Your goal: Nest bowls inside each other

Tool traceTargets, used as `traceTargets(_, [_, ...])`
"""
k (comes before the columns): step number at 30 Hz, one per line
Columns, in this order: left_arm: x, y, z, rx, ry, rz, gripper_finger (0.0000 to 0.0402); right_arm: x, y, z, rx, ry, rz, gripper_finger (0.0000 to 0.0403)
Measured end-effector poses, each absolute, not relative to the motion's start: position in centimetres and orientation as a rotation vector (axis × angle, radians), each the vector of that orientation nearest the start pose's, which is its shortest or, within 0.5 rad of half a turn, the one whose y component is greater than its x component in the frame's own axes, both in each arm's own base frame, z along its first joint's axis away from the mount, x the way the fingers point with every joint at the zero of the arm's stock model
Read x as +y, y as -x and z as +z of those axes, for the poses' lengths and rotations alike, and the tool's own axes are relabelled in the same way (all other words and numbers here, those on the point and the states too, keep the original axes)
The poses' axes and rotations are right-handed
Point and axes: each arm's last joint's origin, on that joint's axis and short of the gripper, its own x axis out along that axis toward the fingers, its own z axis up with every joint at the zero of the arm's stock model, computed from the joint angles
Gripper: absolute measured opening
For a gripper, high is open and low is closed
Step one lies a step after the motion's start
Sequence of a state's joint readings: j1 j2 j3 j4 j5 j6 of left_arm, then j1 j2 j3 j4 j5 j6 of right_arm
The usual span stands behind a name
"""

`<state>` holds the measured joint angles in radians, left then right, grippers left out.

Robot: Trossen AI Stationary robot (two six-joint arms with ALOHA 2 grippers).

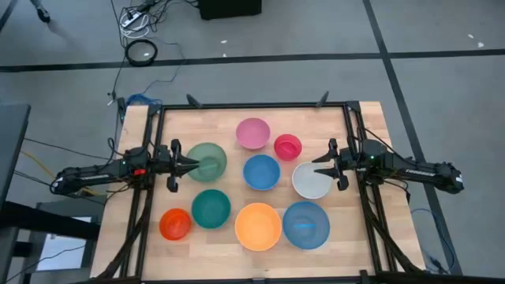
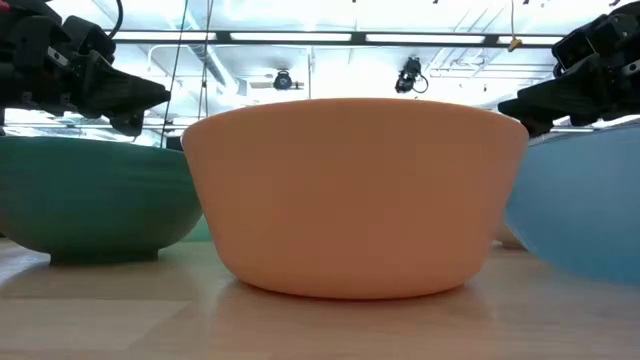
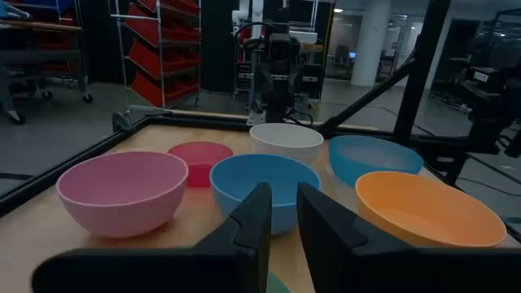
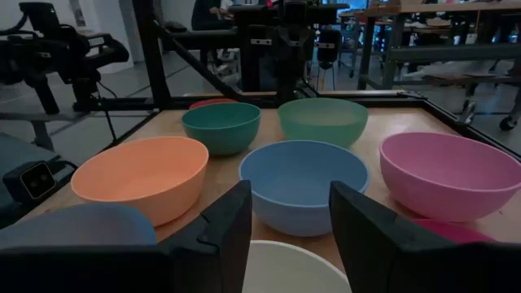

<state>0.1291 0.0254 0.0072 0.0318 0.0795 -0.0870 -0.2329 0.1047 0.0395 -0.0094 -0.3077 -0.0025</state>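
Note:
Several plastic bowls stand upright and apart on the wooden table [image 1: 371, 126]: pink [image 1: 252, 132], magenta-red [image 1: 287, 146], sage green [image 1: 207, 161], blue [image 1: 261, 172], white [image 1: 311, 180], teal [image 1: 211, 208], orange-red [image 1: 175, 224], large orange [image 1: 258, 226] and large light blue [image 1: 306, 225]. None sits inside another. My left gripper [image 3: 283, 195] hangs level above the sage green bowl's left part, with a narrow empty gap between its fingers. My right gripper [image 4: 289, 195] hangs level above the white bowl's right part [image 4: 285, 268], open wider and empty.
A black frame [image 1: 252, 105] runs along the table's far edge and both sides. Bare wood lies at the far left corner [image 1: 170, 126] and the far right corner. Cables [image 1: 140, 51] lie on the floor beyond the table. In the low view the large orange bowl [image 2: 355, 195] fills the front.

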Motion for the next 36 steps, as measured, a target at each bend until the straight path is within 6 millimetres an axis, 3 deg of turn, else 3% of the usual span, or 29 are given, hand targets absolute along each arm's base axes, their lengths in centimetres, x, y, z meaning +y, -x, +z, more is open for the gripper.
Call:
traceTargets(9, [1.0, -9.8, 16.7, -0.016, 0.085, 0.049, 0.007, -1.6, -10.0, 17.4, 0.011, 0.026, 0.052, 0.0155])
traceTargets(16, [1.0, -9.8, 16.7, -0.016, 0.085, 0.049, 0.007, -1.5, -9.9, 19.3, -0.185, 0.034, 0.05, 0.0155])
traceTargets(20, [1.0, -9.8, 16.8, -0.027, 0.116, 0.048, 0.007, -1.4, -9.5, 20.6, -0.318, -0.045, 0.07, 0.0155])
traceTargets(25, [1.0, -9.7, 17.9, -0.145, 0.337, 0.024, 0.007, -1.3, -9.0, 21.9, -0.449, -0.23, 0.131, 0.0155])
traceTargets(30, [1.0, -9.5, 19.0, -0.259, 0.426, -0.01, 0.007, -1.2, -8.7, 22.4, -0.492, -0.414, 0.193, 0.0155])
traceTargets(36, [1.0, -9.4, 19.6, -0.317, 0.514, -0.039, 0.007, -1.2, -8.7, 22.4, -0.493, -0.431, 0.199, 0.0155])
